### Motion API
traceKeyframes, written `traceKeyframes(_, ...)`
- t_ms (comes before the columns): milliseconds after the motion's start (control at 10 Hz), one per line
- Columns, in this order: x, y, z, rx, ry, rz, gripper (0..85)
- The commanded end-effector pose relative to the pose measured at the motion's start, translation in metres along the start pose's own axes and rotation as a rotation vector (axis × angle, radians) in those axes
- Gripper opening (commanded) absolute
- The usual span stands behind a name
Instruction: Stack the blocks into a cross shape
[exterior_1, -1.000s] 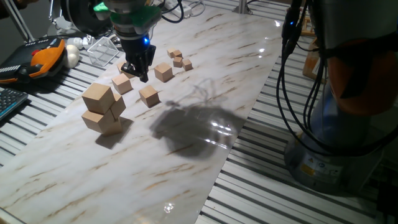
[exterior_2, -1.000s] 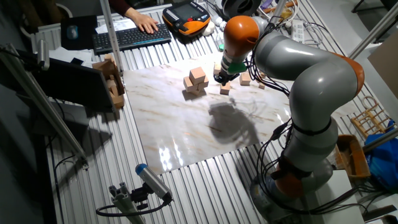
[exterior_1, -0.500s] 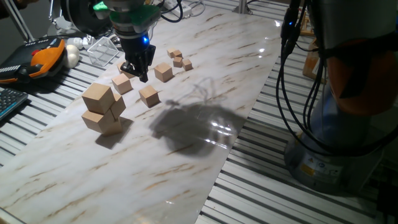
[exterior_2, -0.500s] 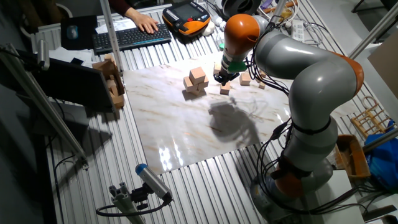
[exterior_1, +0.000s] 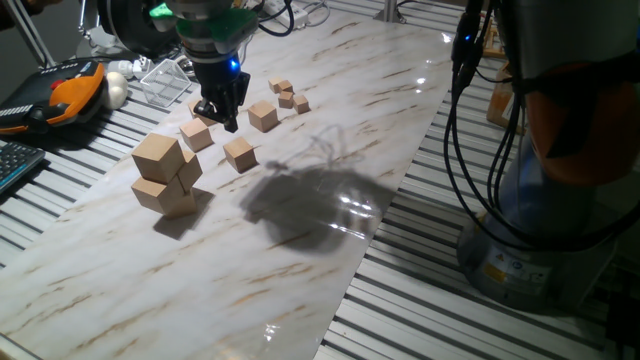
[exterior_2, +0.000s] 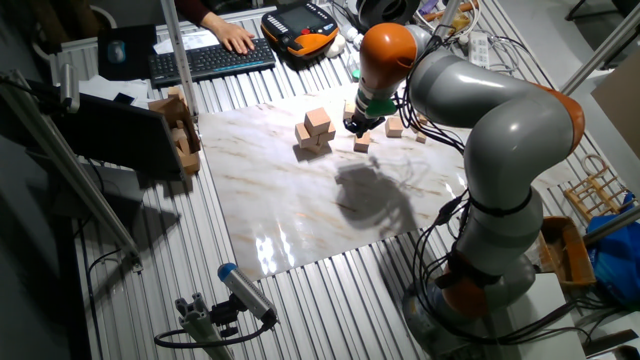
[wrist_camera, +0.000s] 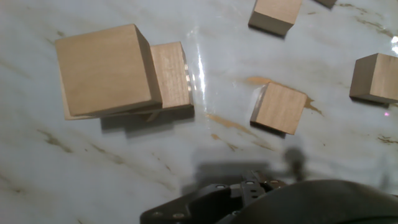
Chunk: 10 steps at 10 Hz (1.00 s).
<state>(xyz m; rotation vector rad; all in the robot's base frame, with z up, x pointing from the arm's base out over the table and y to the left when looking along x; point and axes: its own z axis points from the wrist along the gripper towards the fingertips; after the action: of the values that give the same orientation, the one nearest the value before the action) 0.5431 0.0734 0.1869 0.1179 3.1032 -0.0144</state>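
Nothing is shifting between the earlier frames and now: the gripper is still hanging at the same spot and every cube is lying where it lay.

In one fixed view, the blocks are sitting as a small pile near the marble board's left edge, one large cube resting on two below, which looks like a cross partly built. The gripper is hovering just beyond them, over the medium cubes; it is holding nothing, though whether its fingers are parted cannot be told here. The tiny cubes are lying farther back.

In the other fixed view, the arm is arching over the board, and the pile is standing left of the gripper.

In the hand view, the pile is filling the upper left and a medium cube is lying apart; the fingers are not showing clearly. The loose medium cubes are leaving the pile open from above and from the front.
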Motion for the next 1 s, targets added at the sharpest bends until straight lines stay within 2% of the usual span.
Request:
traceKeyframes(0,0.0000,0.0000,0.0001,0.000,0.000,0.000,0.0)
traceKeyframes(300,-0.0002,-0.0001,0.0002,-0.002,-0.001,0.000,0.0)
traceKeyframes(900,-0.0009,0.0002,0.0014,0.013,-0.010,-0.001,0.0)
